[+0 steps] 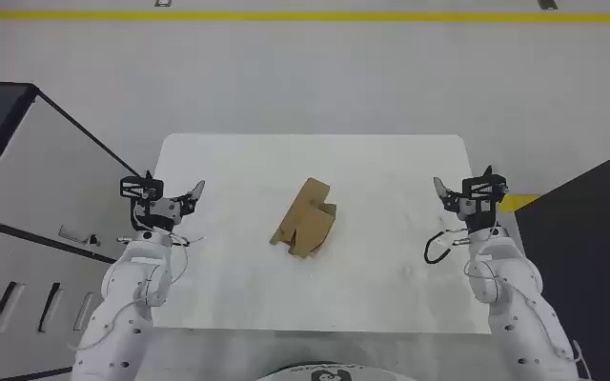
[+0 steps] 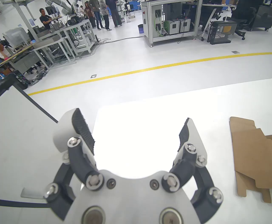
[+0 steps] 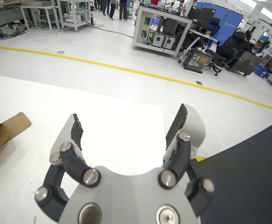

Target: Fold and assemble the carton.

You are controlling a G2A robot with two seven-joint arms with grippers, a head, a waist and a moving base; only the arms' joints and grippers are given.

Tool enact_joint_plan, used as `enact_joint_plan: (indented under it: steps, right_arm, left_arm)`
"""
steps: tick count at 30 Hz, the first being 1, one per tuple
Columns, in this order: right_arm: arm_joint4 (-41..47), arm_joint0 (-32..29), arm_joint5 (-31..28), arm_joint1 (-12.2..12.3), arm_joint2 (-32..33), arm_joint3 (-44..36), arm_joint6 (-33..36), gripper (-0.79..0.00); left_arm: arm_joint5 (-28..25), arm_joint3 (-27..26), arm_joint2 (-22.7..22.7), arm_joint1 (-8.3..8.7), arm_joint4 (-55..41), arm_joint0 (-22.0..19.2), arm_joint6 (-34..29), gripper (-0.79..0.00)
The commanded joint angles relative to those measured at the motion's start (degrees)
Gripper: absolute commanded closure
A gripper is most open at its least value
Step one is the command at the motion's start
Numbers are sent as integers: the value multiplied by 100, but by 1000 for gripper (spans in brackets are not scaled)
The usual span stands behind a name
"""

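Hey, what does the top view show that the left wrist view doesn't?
Top view, not left wrist: the right end effector, open at the right edge of the table, and the whole carton. Left wrist, not top: an equipment rack and workbenches across the floor. Both: the open left end effector, the brown carton, the white table, the yellow floor line.
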Motion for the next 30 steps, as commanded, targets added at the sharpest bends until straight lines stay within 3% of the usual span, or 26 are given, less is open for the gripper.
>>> enact_joint_plan:
  steps: [1, 7, 17, 26, 30]
  right_arm:
    - [0, 0, 0, 0, 0, 0, 0, -784]
    - [0, 0, 0, 0, 0, 0, 0, -785]
    - [0, 0, 0, 0, 0, 0, 0, -785]
    - [0, 0, 0, 0, 0, 0, 0, -785]
    - [0, 0, 0, 0, 0, 0, 0, -785]
  left_arm:
    - [0, 0, 0, 0, 0, 0, 0, -785]
    - [-5, -21, 10, -4, -23, -5, 7, -785]
    - [-436, -281, 560, -45, 239, 259, -84, -785]
    - [-426, -316, 563, -40, 398, 256, -17, -785]
    - [-646, -487, 810, -49, 592, 262, -64, -785]
